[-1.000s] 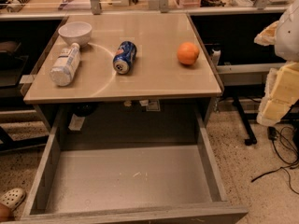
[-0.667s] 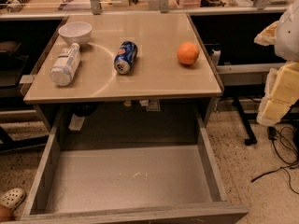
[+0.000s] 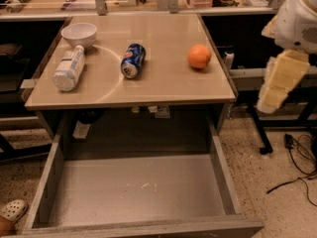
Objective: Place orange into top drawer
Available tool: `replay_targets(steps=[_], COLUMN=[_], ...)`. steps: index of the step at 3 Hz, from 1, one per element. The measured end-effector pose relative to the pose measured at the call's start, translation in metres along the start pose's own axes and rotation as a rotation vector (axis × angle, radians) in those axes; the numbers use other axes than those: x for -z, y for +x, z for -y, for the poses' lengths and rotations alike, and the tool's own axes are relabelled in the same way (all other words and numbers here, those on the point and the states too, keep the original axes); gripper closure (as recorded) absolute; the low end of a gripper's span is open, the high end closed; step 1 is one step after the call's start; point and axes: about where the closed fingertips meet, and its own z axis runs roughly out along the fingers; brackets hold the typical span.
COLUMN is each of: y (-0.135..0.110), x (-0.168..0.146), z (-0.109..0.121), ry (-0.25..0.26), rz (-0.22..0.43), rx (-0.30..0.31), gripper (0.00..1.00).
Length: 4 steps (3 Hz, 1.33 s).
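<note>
Upper right of the frame, the gripper (image 3: pixel 280 81) is hanging off the table's right edge, pale yellow blocks under a white arm housing, well apart from everything on the tabletop. It's standing fully open; it isn't touching the orange.

The orange (image 3: pixel 199 56) is sitting on the table (image 3: pixel 168 83), right side toward the back, w/ bare surface all around it. At center a blue soda can (image 3: pixel 133 60) is lying on its side, open end facing the viewer. At left a white bottle (image 3: pixel 69 68) is lying flat, its cap just beside a white bowl (image 3: pixel 79 34) at upper left.

Along the bottom of the frame the top drawer (image 3: pixel 219 175) is standing pulled fully out below the tabletop, its grey bottom showing. Black cables (image 3: pixel 297 157) are trailing on the floor at right.
</note>
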Motion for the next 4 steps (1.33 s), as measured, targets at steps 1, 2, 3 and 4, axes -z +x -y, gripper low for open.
replay_targets(steps=[1, 2, 3, 4], y=[-0.020, -0.034, -0.040, -0.041], x=[-0.017, -0.036, -0.033, -0.033], z=[0.052, 0.096, 0.106, 0.106], ry=[0.003, 0.006, 0.033, 0.034], rz=[-0.017, -0.039, -0.017, -0.016], rx=[0.002, -0.010, -0.010, -0.010], gripper=[0.00, 0.00, 0.00, 0.00])
